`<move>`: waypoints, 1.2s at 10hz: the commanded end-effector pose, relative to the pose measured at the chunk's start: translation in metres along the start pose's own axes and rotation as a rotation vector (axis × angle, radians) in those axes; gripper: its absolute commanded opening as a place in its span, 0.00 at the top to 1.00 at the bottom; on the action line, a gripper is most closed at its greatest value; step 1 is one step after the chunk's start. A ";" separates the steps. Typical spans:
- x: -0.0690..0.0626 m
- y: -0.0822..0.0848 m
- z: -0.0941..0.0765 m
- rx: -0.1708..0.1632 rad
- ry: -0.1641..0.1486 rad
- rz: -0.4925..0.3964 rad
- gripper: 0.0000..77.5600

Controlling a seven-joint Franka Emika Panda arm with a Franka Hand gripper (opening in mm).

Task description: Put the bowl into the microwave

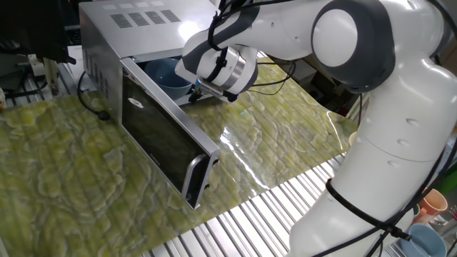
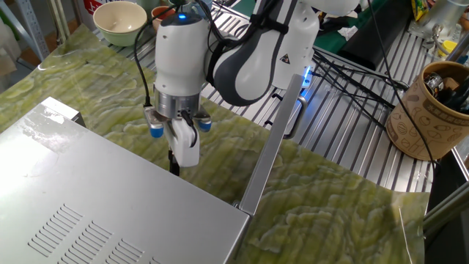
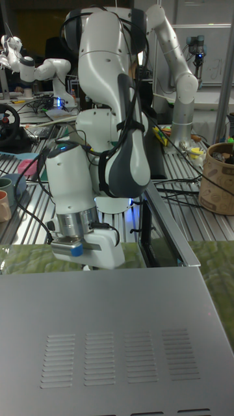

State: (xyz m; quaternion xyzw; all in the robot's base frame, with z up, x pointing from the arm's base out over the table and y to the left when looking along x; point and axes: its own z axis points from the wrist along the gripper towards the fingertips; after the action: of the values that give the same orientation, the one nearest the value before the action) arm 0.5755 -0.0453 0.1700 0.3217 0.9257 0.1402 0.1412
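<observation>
One relation matters: the bowl sits inside the microwave, left of the pincer at the opening; its jaw spread I cannot tell.

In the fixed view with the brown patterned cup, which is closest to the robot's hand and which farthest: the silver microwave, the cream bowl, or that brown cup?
Measured from the hand:
1. The large silver boxy microwave, its top edge right beside the hand.
2. The cream-coloured round bowl, at the far table edge, upper left.
3. The brown patterned cup holding tools, far right, on the metal slats.
</observation>
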 end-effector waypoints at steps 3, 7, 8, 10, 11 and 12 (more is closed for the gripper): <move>-0.002 0.004 0.000 -0.012 -0.018 -0.001 0.99; -0.006 0.013 0.003 -0.018 -0.024 -0.003 0.99; -0.008 0.014 0.005 -0.018 -0.025 -0.005 0.99; -0.012 0.016 0.005 -0.021 -0.030 -0.005 0.99; -0.013 0.016 0.005 -0.022 -0.030 -0.004 0.99; -0.016 0.018 0.007 -0.022 -0.031 -0.007 0.99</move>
State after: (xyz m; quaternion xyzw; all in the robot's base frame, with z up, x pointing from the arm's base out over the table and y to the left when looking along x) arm 0.5973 -0.0401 0.1714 0.3196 0.9231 0.1446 0.1577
